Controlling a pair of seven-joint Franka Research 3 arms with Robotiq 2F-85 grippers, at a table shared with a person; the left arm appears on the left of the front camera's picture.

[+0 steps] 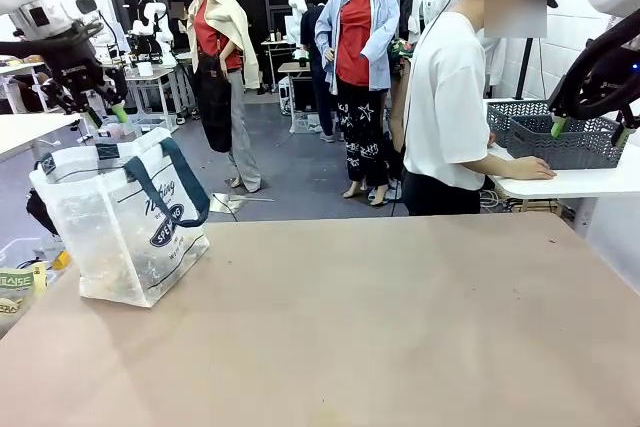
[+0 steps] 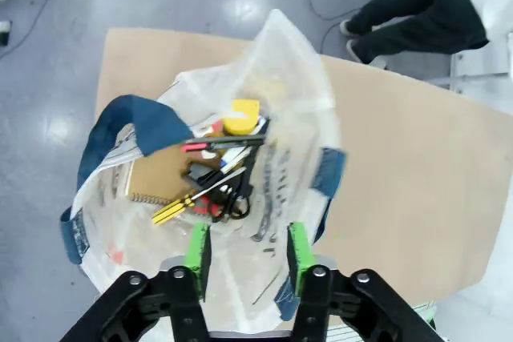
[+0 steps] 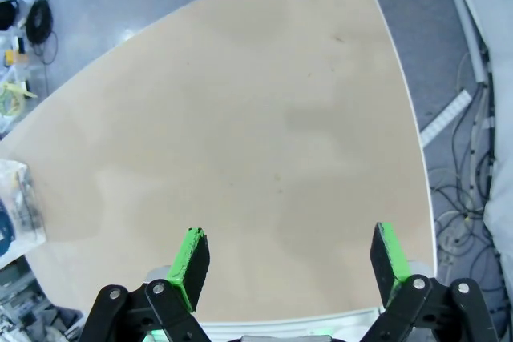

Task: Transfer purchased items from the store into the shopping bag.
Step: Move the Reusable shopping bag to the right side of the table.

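one bag (image 1: pixel 120 227), two baskets (image 1: pixel 560 137)

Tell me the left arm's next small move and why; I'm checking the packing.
Probably lift the left gripper clear of the shopping bag: its jaws stand apart with nothing between them, directly above items already lying inside the bag.

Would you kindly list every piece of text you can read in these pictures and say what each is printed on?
"SPEND", white letters in a dark oval logo, on the shopping bag; the letters after it are cut off at the fold.
Dark script lettering above that logo: too blurred to read.
Green label with white characters at the front view's left edge: too small to read.
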